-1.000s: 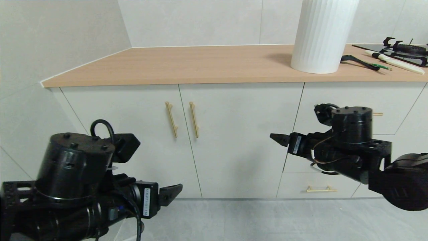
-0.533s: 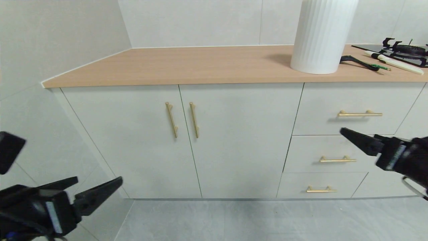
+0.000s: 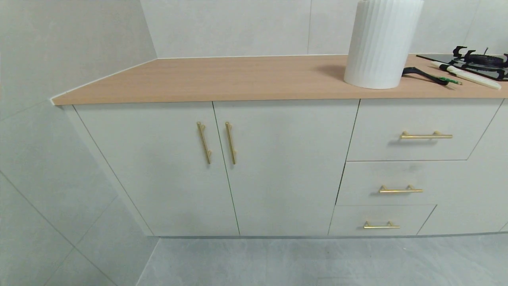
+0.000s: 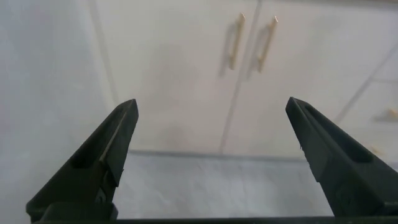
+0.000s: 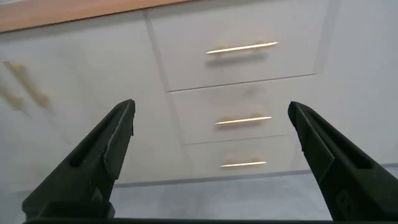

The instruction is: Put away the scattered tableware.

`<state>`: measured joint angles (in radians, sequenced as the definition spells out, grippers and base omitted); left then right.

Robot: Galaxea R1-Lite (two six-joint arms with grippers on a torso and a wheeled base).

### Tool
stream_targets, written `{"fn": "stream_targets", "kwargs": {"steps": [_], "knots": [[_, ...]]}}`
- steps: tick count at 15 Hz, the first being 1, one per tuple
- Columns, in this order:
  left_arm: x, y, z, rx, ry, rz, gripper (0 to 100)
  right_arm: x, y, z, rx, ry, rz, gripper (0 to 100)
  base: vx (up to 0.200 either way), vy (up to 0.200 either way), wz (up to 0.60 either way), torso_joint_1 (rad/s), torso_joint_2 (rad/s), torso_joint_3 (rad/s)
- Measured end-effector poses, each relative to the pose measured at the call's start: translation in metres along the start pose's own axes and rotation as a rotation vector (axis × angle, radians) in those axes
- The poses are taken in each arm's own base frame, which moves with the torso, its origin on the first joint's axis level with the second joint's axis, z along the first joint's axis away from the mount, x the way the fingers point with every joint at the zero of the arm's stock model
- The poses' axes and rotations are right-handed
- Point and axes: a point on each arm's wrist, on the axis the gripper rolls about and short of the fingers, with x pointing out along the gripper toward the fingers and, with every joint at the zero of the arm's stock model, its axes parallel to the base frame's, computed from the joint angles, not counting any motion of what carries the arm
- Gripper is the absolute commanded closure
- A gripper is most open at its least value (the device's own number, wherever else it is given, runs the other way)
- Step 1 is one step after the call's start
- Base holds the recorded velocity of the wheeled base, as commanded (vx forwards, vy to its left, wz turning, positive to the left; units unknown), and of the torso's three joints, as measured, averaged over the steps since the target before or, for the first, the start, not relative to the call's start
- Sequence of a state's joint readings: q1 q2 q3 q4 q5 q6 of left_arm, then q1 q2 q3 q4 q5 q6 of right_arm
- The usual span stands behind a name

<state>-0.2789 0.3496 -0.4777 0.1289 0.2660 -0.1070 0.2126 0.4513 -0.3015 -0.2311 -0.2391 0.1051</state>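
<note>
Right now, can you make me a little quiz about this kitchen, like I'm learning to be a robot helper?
1. True or false: the white vase stands on the countertop.
2. How many drawers with level gold handles are stacked below the vase? A) two B) three C) five
3. Fill in: the left gripper and the right gripper both have their jaws ___.

Key: 1 true. 2 B. 3 open.
</note>
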Motion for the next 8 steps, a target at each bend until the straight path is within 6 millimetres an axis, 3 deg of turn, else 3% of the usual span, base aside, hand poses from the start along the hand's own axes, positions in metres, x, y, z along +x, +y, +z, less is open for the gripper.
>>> {"fn": "stream_targets", "kwargs": {"steps": [5, 8], "knots": [[-0.041, 0.007, -0.015, 0.020, -0.151, 0.182, 0, -0.055, -0.009, -0.017, -0.134, -0.145, -0.157, 0, 0.000, 0.000, 0.00, 0.000, 0.00, 0.000], [-0.048, 0.004, -0.020, 0.022, -0.181, 0.250, 0, -0.068, -0.010, -0.032, -0.165, -0.168, -0.224, 0, 0.000, 0.000, 0.00, 0.000, 0.00, 0.000]]}}
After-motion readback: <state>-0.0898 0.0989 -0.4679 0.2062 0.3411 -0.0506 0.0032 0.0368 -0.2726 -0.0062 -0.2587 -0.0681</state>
